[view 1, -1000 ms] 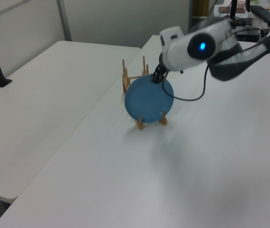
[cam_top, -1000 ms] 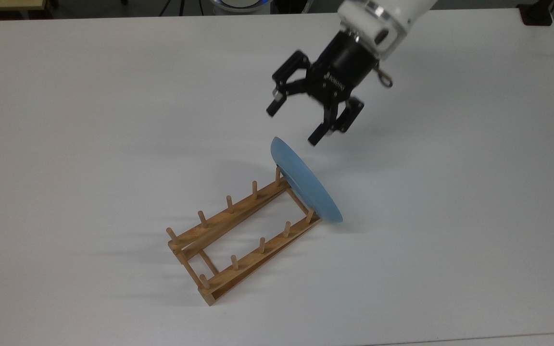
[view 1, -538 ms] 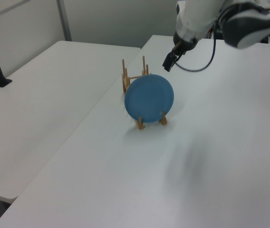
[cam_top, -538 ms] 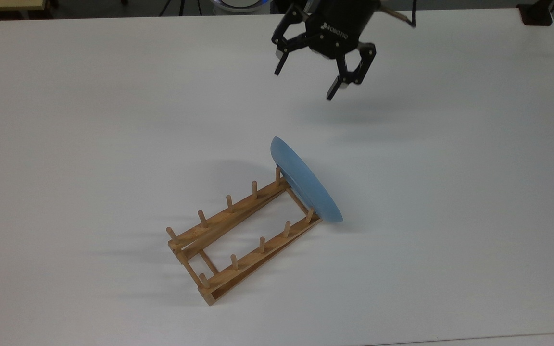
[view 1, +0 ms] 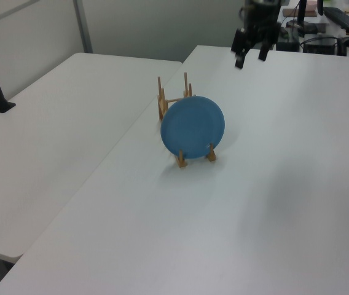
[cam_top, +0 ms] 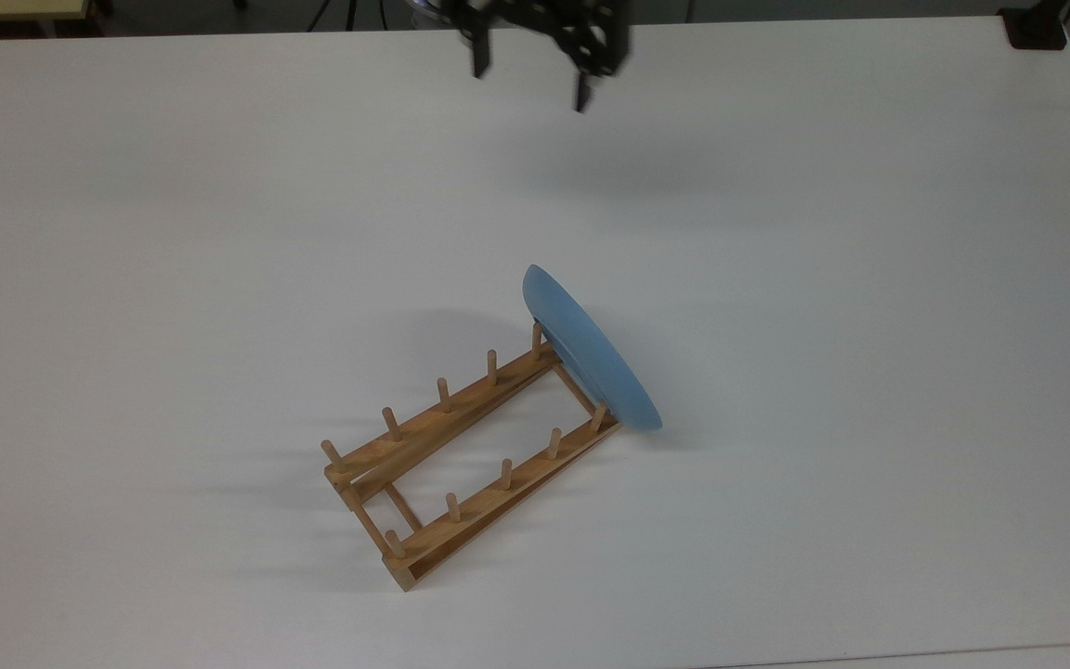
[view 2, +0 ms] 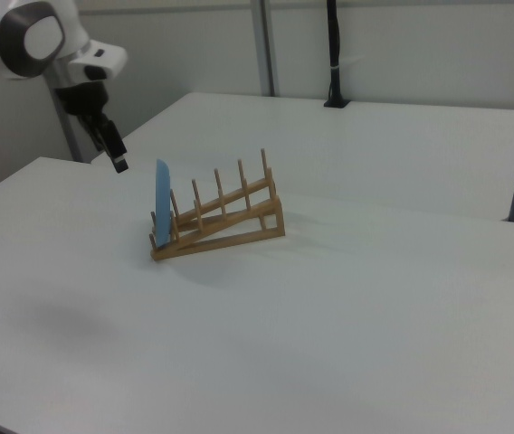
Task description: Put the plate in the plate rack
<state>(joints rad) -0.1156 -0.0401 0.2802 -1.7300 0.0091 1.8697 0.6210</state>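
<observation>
Big white table [cam_top: 869,372] with a matte top, evenly lit with soft shadows; a second white table [view 1: 58,117] sits right beside it on the left view's left; plain pale wall [view 2: 420,45] behind, with a black pole [view 2: 332,54] standing at the far table's edge.

The black two-finger claw [cam_top: 529,74] hangs high with its fingers spread and nothing between them. Bare white table [cam_top: 173,232] lies beneath it and to every side but the top view's top, where the table ends. Well below, toward the top view's bottom, stand the only obstacles: the round light-blue plate [cam_top: 591,351], upright on edge in the end slot of the long light-brown wooden peg rack [cam_top: 461,455].
</observation>
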